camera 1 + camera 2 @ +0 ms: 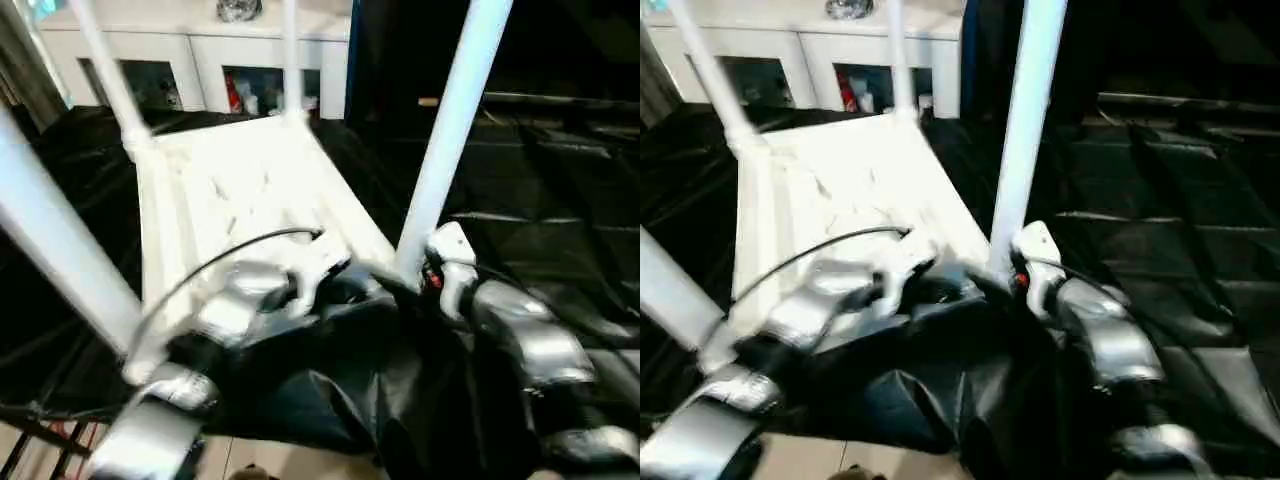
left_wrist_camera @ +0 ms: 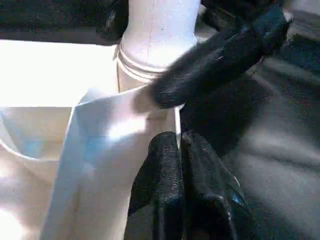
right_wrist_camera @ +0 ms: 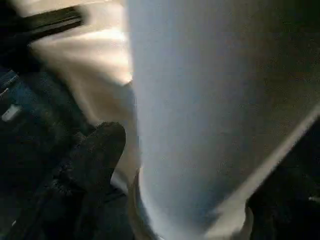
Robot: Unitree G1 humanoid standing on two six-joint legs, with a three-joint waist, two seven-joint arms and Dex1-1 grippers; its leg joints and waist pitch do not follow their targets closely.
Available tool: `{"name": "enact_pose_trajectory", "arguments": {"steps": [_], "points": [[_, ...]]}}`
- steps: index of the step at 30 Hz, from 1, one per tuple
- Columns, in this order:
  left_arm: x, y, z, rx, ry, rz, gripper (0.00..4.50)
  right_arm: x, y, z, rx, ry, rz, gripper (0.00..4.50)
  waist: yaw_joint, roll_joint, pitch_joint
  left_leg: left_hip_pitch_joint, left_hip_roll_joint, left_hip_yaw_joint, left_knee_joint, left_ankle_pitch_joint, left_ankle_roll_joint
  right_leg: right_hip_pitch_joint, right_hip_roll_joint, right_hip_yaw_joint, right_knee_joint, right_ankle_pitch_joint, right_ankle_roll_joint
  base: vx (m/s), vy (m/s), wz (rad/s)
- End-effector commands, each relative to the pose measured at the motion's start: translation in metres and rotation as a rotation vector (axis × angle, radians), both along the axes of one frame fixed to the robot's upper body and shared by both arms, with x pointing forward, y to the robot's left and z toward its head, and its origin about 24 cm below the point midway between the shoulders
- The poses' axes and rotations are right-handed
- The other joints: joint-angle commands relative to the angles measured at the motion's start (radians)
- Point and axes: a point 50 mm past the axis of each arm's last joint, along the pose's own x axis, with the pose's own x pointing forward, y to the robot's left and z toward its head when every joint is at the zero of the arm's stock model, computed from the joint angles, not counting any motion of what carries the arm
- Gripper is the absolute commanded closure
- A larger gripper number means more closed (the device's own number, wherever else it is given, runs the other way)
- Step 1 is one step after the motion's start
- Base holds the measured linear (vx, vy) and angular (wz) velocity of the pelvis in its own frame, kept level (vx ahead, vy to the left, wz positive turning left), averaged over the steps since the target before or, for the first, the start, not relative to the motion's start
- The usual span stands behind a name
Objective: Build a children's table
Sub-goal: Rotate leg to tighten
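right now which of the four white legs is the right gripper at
The near-right leg, standing in the tabletop corner closest to the right gripper. The other three legs rise from the near-left and the two far corners.

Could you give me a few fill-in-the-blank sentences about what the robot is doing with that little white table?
1. The white tabletop lies upside down on a work table draped in ____ cloth.
2. The number of white legs standing up from the tabletop's corners is ____.
3. The right gripper sits at the base of the near leg on the robot's ____ side.
4. The left gripper is at the tabletop's near ____.

Missing words: black; four; right; edge
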Motion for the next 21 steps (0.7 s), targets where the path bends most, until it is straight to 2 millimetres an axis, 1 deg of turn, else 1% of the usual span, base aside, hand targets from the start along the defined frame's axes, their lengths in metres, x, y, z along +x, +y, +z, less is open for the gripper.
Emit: {"name": "enact_pose_trajectory", "arguments": {"steps": [1,2,3,5,6,7,8,9,10,13,14,15,17,18,21], "points": [[-0.008,-0.023,0.021,-0.094,-0.041,-0.176,4.50,-0.004,0.009,0.005,0.013,0.001,0.098,0.68,-0.002,-0.014,-0.062,0.009,0.061,-0.013,-0.071,-0.217,0.079,0.054,-0.072,0.053,-0.063,-0.284,-0.202,0.000,0.000,0.00],[-0.010,-0.020,0.020,-0.091,-0.031,-0.187,4.50,-0.005,0.007,0.005,0.010,0.007,0.111,0.68,0.001,-0.015,-0.062,0.010,0.062,-0.014,-0.072,-0.217,0.078,0.053,-0.073,0.053,-0.064,-0.289,-0.201,0.000,0.000,0.00],[-0.013,-0.016,0.020,-0.085,-0.018,-0.204,4.50,-0.007,0.004,0.006,0.009,0.024,0.134,0.68,0.007,-0.013,-0.063,0.012,0.063,-0.014,-0.072,-0.220,0.069,0.053,-0.074,0.053,-0.062,-0.300,-0.202,0.000,0.000,0.00],[-0.016,-0.012,0.019,-0.079,0.001,-0.226,4.50,-0.010,0.001,0.006,0.009,0.044,0.165,0.68,0.009,-0.013,-0.063,0.011,0.063,-0.014,-0.072,-0.218,0.067,0.052,-0.073,0.053,-0.061,-0.291,-0.208,0.000,0.000,0.00],[-0.019,-0.008,0.019,-0.071,0.007,-0.234,4.50,-0.011,0.001,0.008,0.026,0.059,0.185,0.83,0.011,-0.013,-0.063,0.011,0.065,-0.015,-0.072,-0.217,0.067,0.052,-0.074,0.053,-0.060,-0.288,-0.209,0.000,0.000,0.00],[-0.020,-0.005,0.018,-0.068,0.010,-0.238,4.50,-0.012,0.001,0.009,0.037,0.066,0.194,0.83,0.013,-0.011,-0.064,0.014,0.064,-0.014,-0.072,-0.217,0.065,0.049,-0.072,0.054,-0.060,-0.283,-0.210,0.000,0.000,0.00],[-0.021,-0.003,0.019,-0.066,0.015,-0.241,4.50,-0.013,0.001,0.009,0.042,0.072,0.203,0.99,0.014,-0.014,-0.063,0.014,0.064,-0.013,-0.072,-0.217,0.066,0.050,-0.071,0.054,-0.060,-0.280,-0.210,0.000,0.000,0.00],[-0.021,-0.002,0.019,-0.065,0.018,-0.243,4.50,-0.013,0.001,0.010,0.045,0.074,0.211,0.99,0.015,-0.014,-0.063,0.012,0.063,-0.013,-0.072,-0.216,0.066,0.050,-0.071,0.054,-0.059,-0.281,-0.210,0.000,0.000,0.00],[-0.021,-0.002,0.019,-0.065,0.018,-0.243,4.50,-0.013,0.001,0.010,0.045,0.074,0.211,0.99,0.015,-0.014,-0.063,0.011,0.063,-0.013,-0.072,-0.217,0.064,0.050,-0.072,0.053,-0.059,-0.283,-0.209,0.000,0.000,0.00],[-0.023,0.001,0.018,-0.059,0.029,-0.246,4.50,-0.015,0.003,0.008,0.054,0.088,0.225,1.40,0.015,-0.015,-0.062,0.011,0.061,-0.015,-0.073,-0.221,0.056,0.051,-0.074,0.053,-0.063,-0.312,-0.196,0.000,0.000,0.00],[-0.023,0.001,0.018,-0.057,0.031,-0.247,4.50,-0.015,0.004,0.007,0.056,0.091,0.228,1.45,0.015,-0.015,-0.063,0.011,0.060,-0.014,-0.072,-0.218,0.055,0.051,-0.074,0.054,-0.063,-0.311,-0.195,0.000,0.000,0.00],[-0.024,0.002,0.019,-0.055,0.036,-0.249,4.50,-0.017,0.006,0.006,0.061,0.099,0.236,1.59,0.015,-0.015,-0.064,0.011,0.062,-0.015,-0.073,-0.213,0.055,0.051,-0.074,0.054,-0.061,-0.303,-0.195,0.000,0.000,0.00],[-0.025,0.002,0.019,-0.055,0.038,-0.249,4.50,-0.017,0.007,0.005,0.063,0.103,0.238,1.59,0.014,-0.015,-0.064,0.010,0.060,-0.015,-0.071,-0.205,0.057,0.050,-0.072,0.053,-0.061,-0.292,-0.197,0.000,0.000,0.00],[-0.025,0.002,0.020,-0.055,0.039,-0.249,4.50,-0.018,0.007,0.005,0.065,0.107,0.240,1.88,0.013,-0.013,-0.064,0.010,0.060,-0.015,-0.072,-0.207,0.055,0.051,-0.072,0.053,-0.061,-0.294,-0.198,0.000,0.000,0.00],[-0.022,-0.003,0.019,-0.059,0.025,-0.226,4.50,-0.020,0.012,0.002,0.071,0.101,0.220,1.98,0.012,-0.014,-0.062,0.011,0.060,-0.015,-0.073,-0.220,0.051,0.050,-0.072,0.053,-0.064,-0.314,-0.191,0.000,0.000,0.00]]}}
